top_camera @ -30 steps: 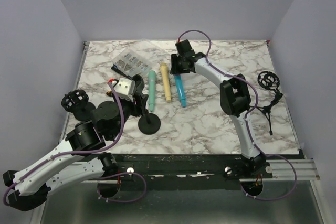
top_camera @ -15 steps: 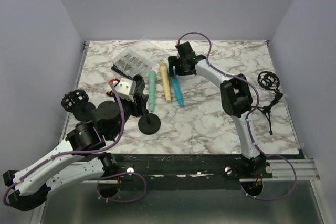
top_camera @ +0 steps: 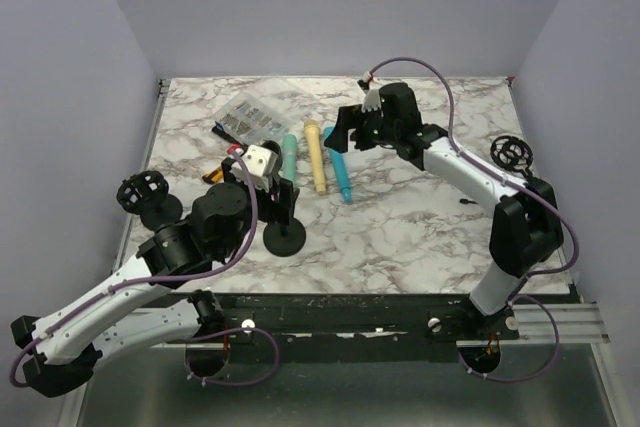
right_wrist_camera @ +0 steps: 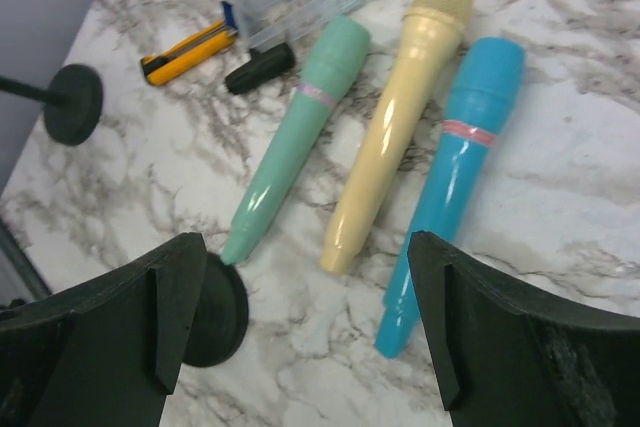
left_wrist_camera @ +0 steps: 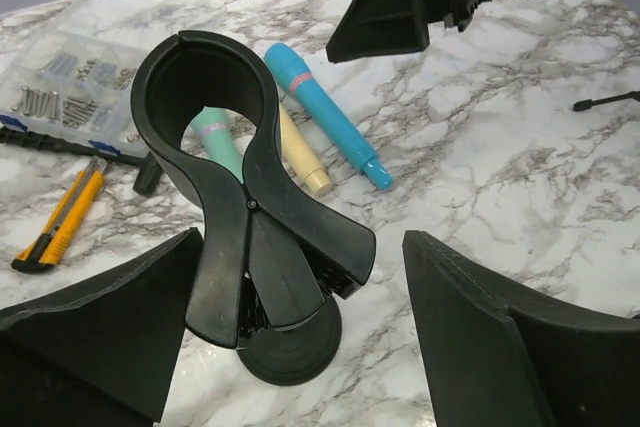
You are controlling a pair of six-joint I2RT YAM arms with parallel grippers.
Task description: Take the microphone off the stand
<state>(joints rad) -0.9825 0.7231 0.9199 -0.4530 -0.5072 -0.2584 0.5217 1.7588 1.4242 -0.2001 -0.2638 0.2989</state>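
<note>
We found the stand (left_wrist_camera: 255, 242) empty, three mics (right_wrist_camera: 395, 142) flat on the bench (top_camera: 420, 217) beyond it, left claw (left_wrist_camera: 300, 242) spread either side of the stand, right claw (right_wrist_camera: 300, 247) spread above the mics; we judged only withdrawal remained.

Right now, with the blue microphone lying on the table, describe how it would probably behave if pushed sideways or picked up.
The blue microphone is round and tapered, lying flat on the smooth marble table, so a sideways push would probably roll it in a curve. Its glossy shell may slip when gripped. It looks straight and rigid, unlikely to bend.
</note>
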